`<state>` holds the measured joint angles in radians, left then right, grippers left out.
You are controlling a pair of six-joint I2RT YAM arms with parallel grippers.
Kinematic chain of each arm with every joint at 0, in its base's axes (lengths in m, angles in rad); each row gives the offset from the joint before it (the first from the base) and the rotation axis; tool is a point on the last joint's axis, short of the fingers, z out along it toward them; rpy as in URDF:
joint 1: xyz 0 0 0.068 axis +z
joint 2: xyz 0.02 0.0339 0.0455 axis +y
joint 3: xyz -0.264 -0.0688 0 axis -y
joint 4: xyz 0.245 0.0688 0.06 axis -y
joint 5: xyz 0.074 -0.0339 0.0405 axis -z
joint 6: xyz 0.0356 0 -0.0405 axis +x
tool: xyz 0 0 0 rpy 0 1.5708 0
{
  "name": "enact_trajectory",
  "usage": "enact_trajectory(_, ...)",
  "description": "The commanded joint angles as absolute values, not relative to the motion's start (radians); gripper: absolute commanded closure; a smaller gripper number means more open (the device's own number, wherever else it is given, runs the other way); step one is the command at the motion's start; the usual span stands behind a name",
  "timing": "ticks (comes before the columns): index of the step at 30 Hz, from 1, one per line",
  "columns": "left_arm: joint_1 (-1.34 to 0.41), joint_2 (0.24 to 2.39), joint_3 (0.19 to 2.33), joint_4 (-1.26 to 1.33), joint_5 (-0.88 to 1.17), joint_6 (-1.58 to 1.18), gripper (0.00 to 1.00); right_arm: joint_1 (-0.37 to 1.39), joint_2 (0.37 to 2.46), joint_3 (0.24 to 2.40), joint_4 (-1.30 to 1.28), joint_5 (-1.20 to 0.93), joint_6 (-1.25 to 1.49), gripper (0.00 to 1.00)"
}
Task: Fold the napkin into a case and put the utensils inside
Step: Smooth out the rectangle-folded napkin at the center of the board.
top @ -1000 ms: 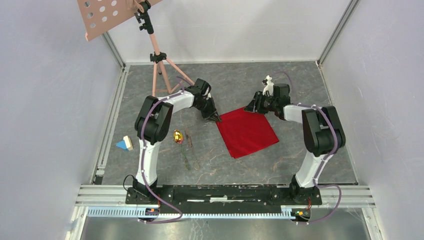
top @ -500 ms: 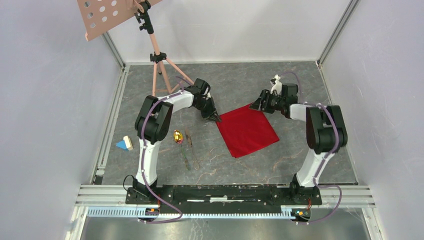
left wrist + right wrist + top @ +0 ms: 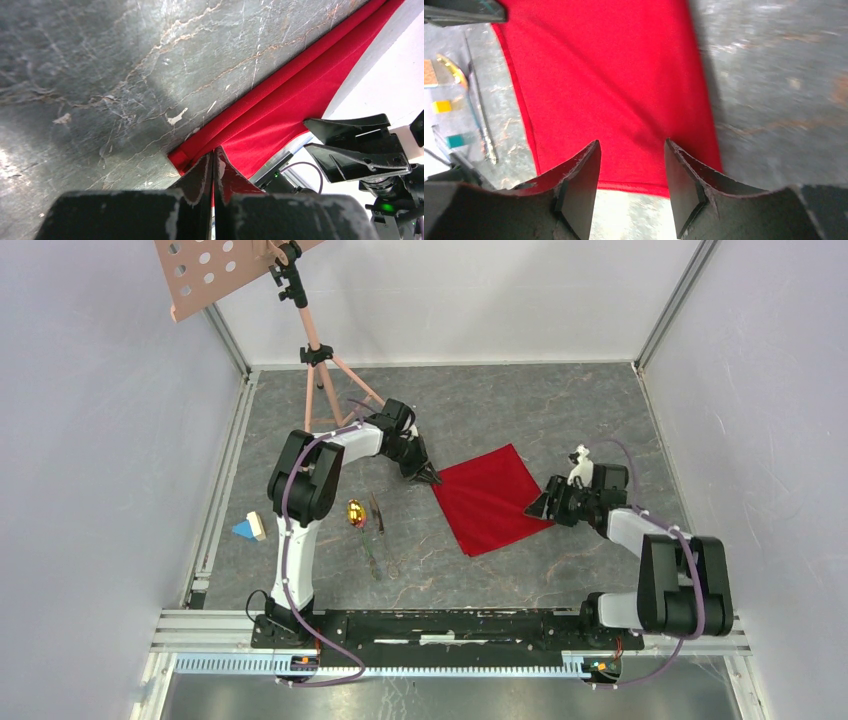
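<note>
Item: mounting rail [image 3: 450, 625], black, at the table's near edge; both arm bases are bolted to it.

Item: table [image 3: 560, 410], a grey stone-patterned surface with pale veins, enclosed by white panels.

Item: right gripper [image 3: 537, 508], low over the near right corner of the napkin [image 3: 490, 502]. Its jaws stand apart and hold nothing. In the right wrist view, red cloth fills the gap between the two dark fingers [image 3: 584, 175], and the cloth's near edge runs just under the tips.

Item: utensils [image 3: 374, 538], lying loose on the table to the left of the napkin and apart from it, beside the left arm. They include one spoon [image 3: 354, 513] with a shiny gold bowl and thin dark pieces next to it, running near to far.

Item: toy blocks [image 3: 249, 528], small, blue and cream, further left near the side rail.

Item: the napkin, bright red, spread flat right of centre with its corners pointing like a diamond. It is not in pouch form. The left wrist view shows a doubled hem along one edge.

Item: left gripper [image 3: 434, 479], at the napkin's left corner. Its jaws are clenched tight, with the tips pinching the cloth just inside that corner.

Item: music stand [image 3: 318, 358], salmon pink, with its tripod on the far left of the table and a perforated plate on top.
</note>
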<state>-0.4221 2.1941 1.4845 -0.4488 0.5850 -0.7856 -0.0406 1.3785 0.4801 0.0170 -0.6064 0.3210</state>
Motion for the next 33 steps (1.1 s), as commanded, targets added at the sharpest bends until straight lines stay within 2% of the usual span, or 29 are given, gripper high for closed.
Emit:
enact_trajectory(1,-0.414,2.230,1.430,-0.474,0.495,-0.773,0.98,-0.102,1.273,0.436,-0.085,-0.440,0.273,0.43)
enact_trajectory(7,-0.413,2.217,1.423,-0.488,0.469,-0.763,0.98,-0.104,1.242,0.458,-0.121,-0.407,0.241,0.41)
enact_trajectory(18,-0.419,2.148,1.323,-0.490,0.422,-0.747,0.98,-0.094,1.365,0.546,-0.086,-0.340,0.234,0.41)
enact_trajectory(27,-0.576,2.034,1.174,-0.426,0.438,-0.789,0.94,-0.058,1.577,0.816,-0.162,-0.241,0.228,0.40)
enact_trajectory(29,-0.604,1.986,1.152,-0.433,0.431,-0.787,0.90,-0.030,1.597,0.891,-0.218,-0.206,0.208,0.40)
enact_trajectory(33,-0.609,1.885,1.161,-0.512,0.403,-0.739,0.69,0.048,1.554,0.921,-0.270,-0.164,0.180,0.36)
